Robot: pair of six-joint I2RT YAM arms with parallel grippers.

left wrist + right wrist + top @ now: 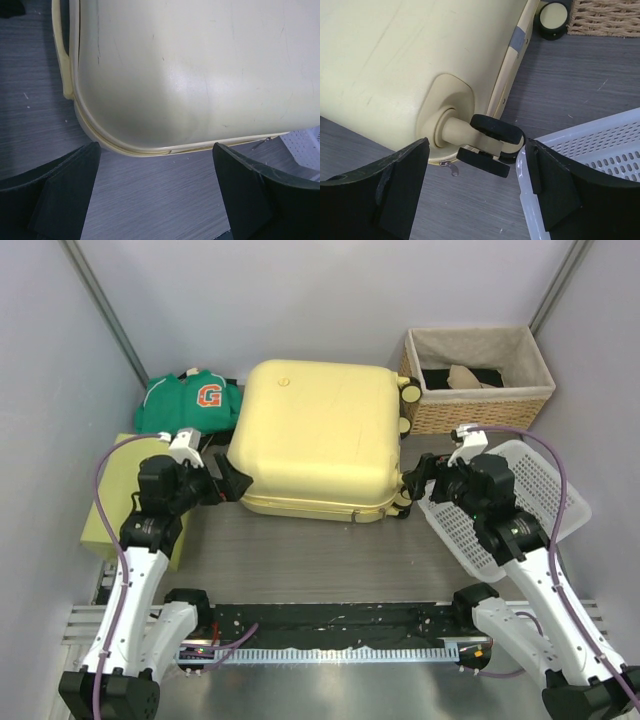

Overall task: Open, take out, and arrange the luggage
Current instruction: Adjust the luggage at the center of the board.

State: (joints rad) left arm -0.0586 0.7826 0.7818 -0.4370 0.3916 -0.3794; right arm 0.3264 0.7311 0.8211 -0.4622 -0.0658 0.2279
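The pale yellow luggage (318, 438) lies flat and closed in the middle of the table. My left gripper (238, 480) is open and empty at its near-left corner, and the left wrist view shows that rounded corner (190, 75) with the zipper seam just ahead of the fingers. My right gripper (415, 480) is open and empty at the near-right corner. The right wrist view shows a black double wheel (492, 142) between the spread fingers and a small metal zipper pull (453, 170) under the shell.
A wicker basket (480, 375) with cloth lining stands at the back right. A white perforated plastic tray (520, 505) lies beside the right gripper, its rim (530, 200) touching the wheel. A green jersey (190, 400) lies back left. A yellow-green box (110, 510) sits left.
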